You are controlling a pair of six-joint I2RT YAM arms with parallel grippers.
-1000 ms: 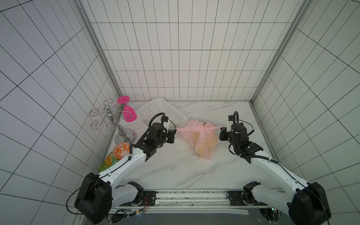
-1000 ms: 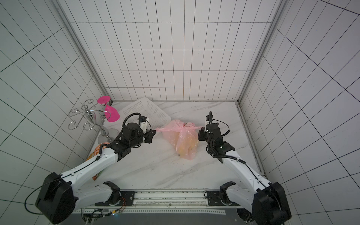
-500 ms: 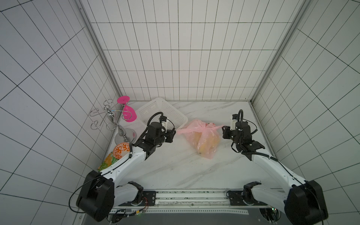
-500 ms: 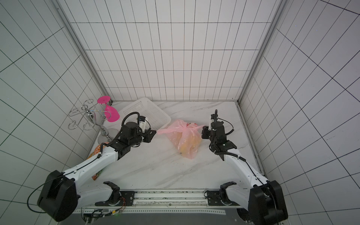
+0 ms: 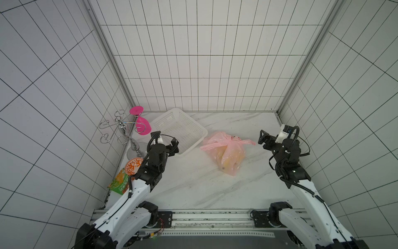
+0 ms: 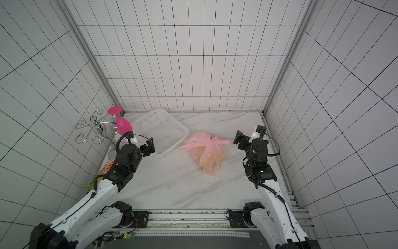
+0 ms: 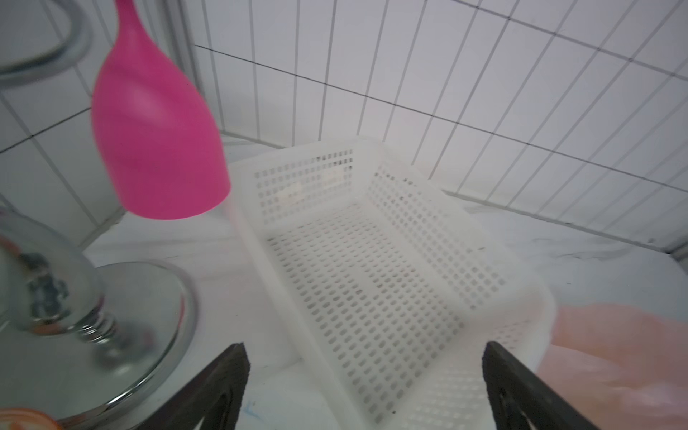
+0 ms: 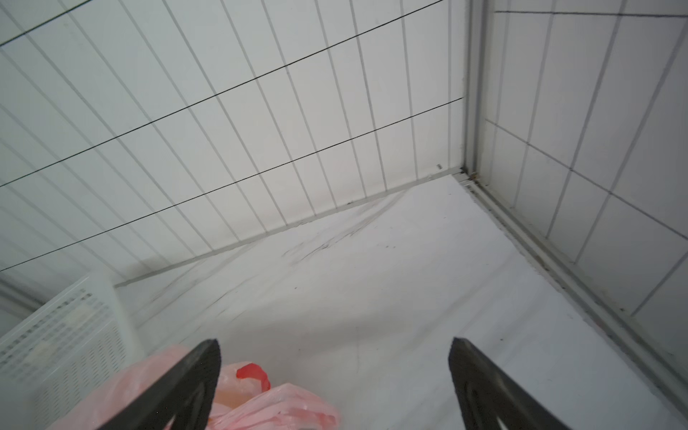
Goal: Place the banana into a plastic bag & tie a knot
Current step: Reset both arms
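The pale-pink plastic bag [image 5: 226, 151] [image 6: 206, 153] lies on the marble table mid-right, and the yellow banana [image 5: 231, 158] [image 6: 212, 160] shows through it. Its handles are bunched into a knot [image 5: 230, 140] [image 6: 212, 139] with ends sticking out left and right. My left gripper [image 5: 174, 146] [image 6: 150, 146] [image 7: 365, 346] is open over the basket's near corner, well left of the bag [image 7: 614, 353], holding nothing. My right gripper [image 5: 263, 140] [image 6: 239, 140] [image 8: 335, 342] is open and empty just right of the handle end, with the bag [image 8: 260, 405] at one finger's side.
A white perforated basket [image 5: 178, 129] [image 6: 159, 127] [image 7: 257, 238] stands at the back left. A chrome rack [image 5: 122, 131] with a pink goblet [image 5: 142, 127] [image 7: 156, 141] stands by the left wall. An orange-printed disc [image 5: 133, 168] and a green-orange snack packet [image 5: 120, 183] lie beside my left arm.
Both grippers went from shut on the bag's handle ends to open and drew back sideways. The released bag has settled on the table with the knot on top.
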